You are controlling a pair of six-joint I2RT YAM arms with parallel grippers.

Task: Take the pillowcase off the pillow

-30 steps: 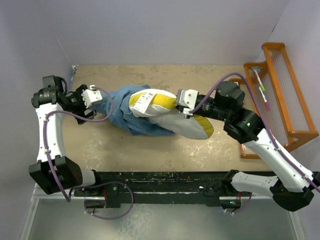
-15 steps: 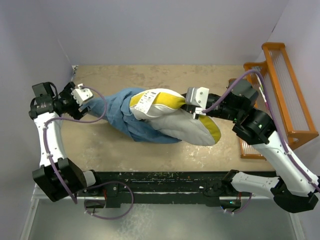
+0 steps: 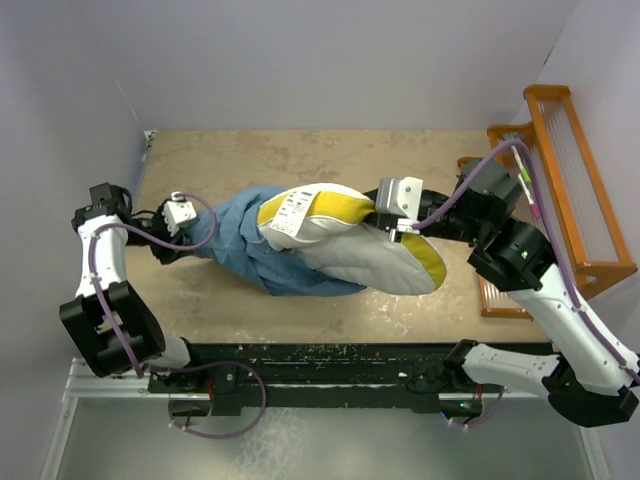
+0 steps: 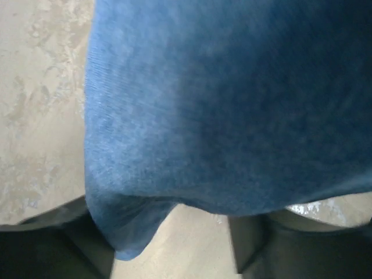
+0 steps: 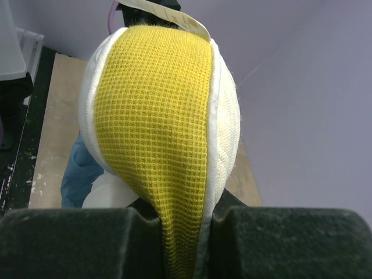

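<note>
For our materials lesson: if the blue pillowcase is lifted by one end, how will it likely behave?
Likely floppy: the pillowcase lies wrinkled and sags in a loose fold in the left wrist view. Probably light for its size, being thin cloth. It may drag rather than slip, bunched around the pillow.

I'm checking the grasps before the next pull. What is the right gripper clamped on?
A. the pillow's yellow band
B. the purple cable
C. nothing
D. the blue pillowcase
A: the right wrist view shows the yellow band of the pillow pinched between the fingers of the right gripper.
</note>
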